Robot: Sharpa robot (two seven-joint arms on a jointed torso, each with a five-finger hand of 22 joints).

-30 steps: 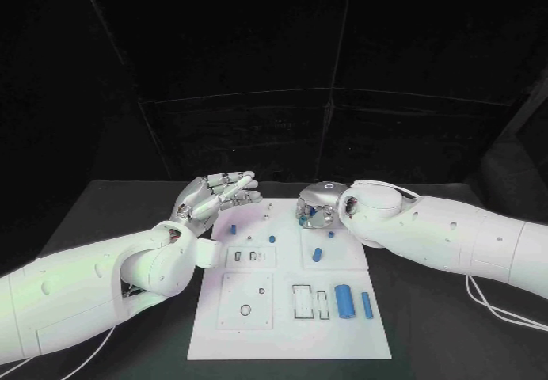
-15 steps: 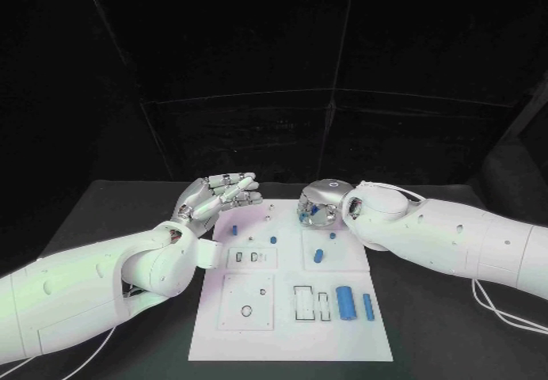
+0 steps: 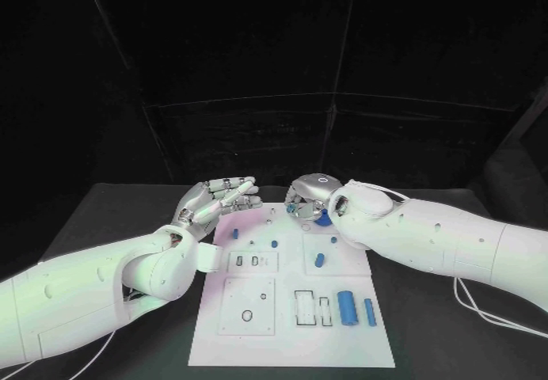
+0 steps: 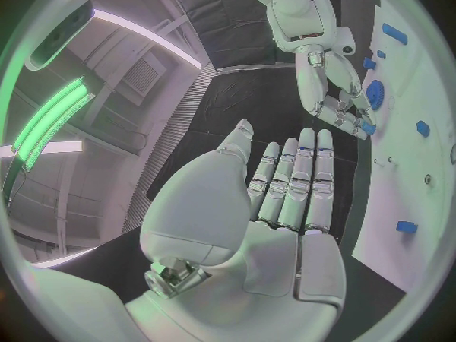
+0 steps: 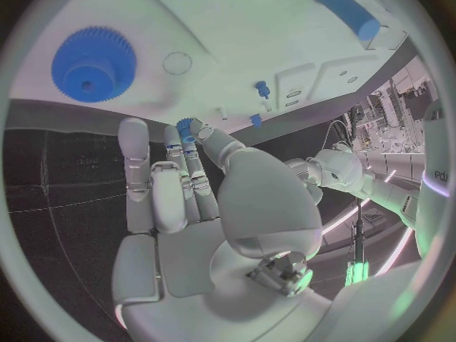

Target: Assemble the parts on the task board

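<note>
The right hand hangs over the far right corner of the board, fingers curled down, and pinches a small blue part between thumb and fingertips; the right wrist view shows the piece right at the tips. It seems held that way so it can be lowered end-first onto the board. Just beside it lies a blue gear, flat on the board, but this part is likely meant for the small pegs further left, though I cannot tell for sure.

The left hand is raised at the board's far left corner, palm sideways, fingers straight and close together, holding nothing. It looks parked clear of the work.

Other parts wait on the board: a large cylinder and a slimmer one near the front right, an oblong piece mid-board, and small pegs at the left.
</note>
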